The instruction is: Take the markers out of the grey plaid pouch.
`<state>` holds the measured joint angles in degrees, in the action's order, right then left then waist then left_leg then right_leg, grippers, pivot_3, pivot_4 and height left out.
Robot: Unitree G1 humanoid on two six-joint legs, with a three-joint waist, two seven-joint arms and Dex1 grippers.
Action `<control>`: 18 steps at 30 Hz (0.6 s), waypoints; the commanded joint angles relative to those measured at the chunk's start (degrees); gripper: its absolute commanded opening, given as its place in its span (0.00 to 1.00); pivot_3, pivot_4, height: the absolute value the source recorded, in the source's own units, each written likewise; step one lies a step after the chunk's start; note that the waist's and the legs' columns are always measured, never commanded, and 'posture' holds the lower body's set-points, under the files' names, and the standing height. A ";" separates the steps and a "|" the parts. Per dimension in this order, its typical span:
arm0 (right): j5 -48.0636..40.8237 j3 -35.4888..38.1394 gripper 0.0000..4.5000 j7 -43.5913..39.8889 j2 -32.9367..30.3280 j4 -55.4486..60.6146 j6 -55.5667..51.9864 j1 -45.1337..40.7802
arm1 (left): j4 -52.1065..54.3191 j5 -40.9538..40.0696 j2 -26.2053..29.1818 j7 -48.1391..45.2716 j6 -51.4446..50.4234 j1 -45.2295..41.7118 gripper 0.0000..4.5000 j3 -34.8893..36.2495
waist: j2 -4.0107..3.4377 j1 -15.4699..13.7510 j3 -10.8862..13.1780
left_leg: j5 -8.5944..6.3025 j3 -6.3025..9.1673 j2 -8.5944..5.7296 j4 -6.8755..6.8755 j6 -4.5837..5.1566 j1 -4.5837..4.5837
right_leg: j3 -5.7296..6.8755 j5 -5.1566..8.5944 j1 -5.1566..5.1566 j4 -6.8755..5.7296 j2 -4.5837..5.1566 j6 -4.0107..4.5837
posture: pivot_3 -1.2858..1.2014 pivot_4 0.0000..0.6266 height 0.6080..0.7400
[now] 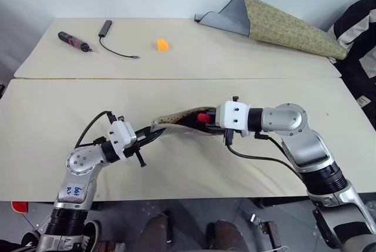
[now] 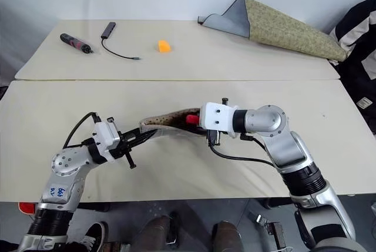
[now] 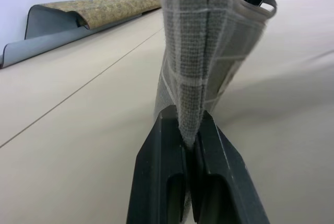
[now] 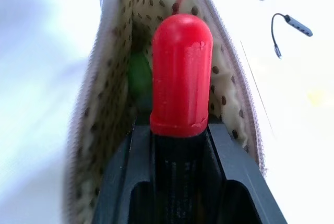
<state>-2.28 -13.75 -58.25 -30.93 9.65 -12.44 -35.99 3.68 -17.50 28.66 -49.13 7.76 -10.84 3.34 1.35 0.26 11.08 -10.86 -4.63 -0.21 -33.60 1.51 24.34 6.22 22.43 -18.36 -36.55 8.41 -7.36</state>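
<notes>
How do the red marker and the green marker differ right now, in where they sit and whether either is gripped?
The red marker is pinched in the right tool, its cap at the pouch mouth; the green marker is gripped by nothing. The red one stands in front and shows its whole cap; the green one lies deeper against the dotted lining, mostly hidden. Neither has cleared the pouch, whose other end the left tool clamps.
</notes>
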 commanded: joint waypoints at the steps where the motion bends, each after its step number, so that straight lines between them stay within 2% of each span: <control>1: -8.19 4.62 0.15 1.79 2.86 5.84 -6.37 -1.87 | 0.18 0.17 0.30 0.56 0.78 -0.48 0.00 0.61 | 0.00 -0.02 0.00 | 0.00 0.00 0.00 0.01 0.00 0.00 | 0.00 0.00 0.00 0.00 0.01 0.00 | 0.52 0.24 1.00; 4: -15.84 8.56 0.15 3.16 4.78 8.55 -13.04 -2.84 | -0.05 0.36 -0.07 0.86 0.84 -0.54 0.00 0.29 | 0.00 -0.05 0.00 | -0.01 0.01 0.00 0.00 0.01 0.01 | 0.00 0.00 0.00 0.00 0.03 0.00 | 0.52 0.24 1.00; 12: -28.72 17.68 0.15 9.47 5.43 9.78 -25.07 -6.23 | -0.38 1.20 -0.70 1.25 1.38 -0.65 0.00 -0.25 | 0.00 -0.12 0.00 | -0.06 0.01 -0.01 0.01 0.02 0.01 | -0.01 -0.02 -0.01 0.02 0.06 0.00 | 0.52 0.24 1.00; 16: -31.94 24.10 0.15 11.73 0.53 5.98 -29.69 -9.22 | -0.91 1.23 -0.25 1.26 1.77 -0.79 0.00 0.67 | 0.00 -0.12 0.00 | -0.06 0.01 -0.01 0.04 0.02 0.01 | -0.01 -0.02 -0.03 0.02 0.06 0.00 | 0.52 0.24 1.00; 17: -30.77 24.79 0.15 12.42 -1.25 4.31 -29.46 -9.72 | -1.02 1.13 -0.08 1.20 1.89 -0.72 0.00 0.92 | 0.00 -0.23 0.00 | -0.07 -0.01 -0.01 0.03 0.03 0.02 | -0.01 -0.02 -0.03 0.03 0.06 0.00 | 0.52 0.24 1.00; 18: -25.29 23.86 0.15 14.46 -4.97 -1.04 -27.35 -9.79 | -1.36 1.17 0.00 1.18 2.22 -0.72 0.00 1.06 | 0.00 -0.27 0.00 | -0.07 -0.01 -0.02 0.03 0.04 0.02 | 0.01 -0.03 -0.02 0.03 0.06 0.00 | 0.52 0.24 1.00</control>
<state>-31.52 8.24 -46.20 -32.91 12.68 -41.07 -45.23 1.78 -16.39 28.06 -48.23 8.89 -11.46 3.42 1.35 -0.01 11.08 -10.96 -4.64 -0.22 -33.61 1.58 24.36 6.23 22.40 -18.37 -36.51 8.49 -7.36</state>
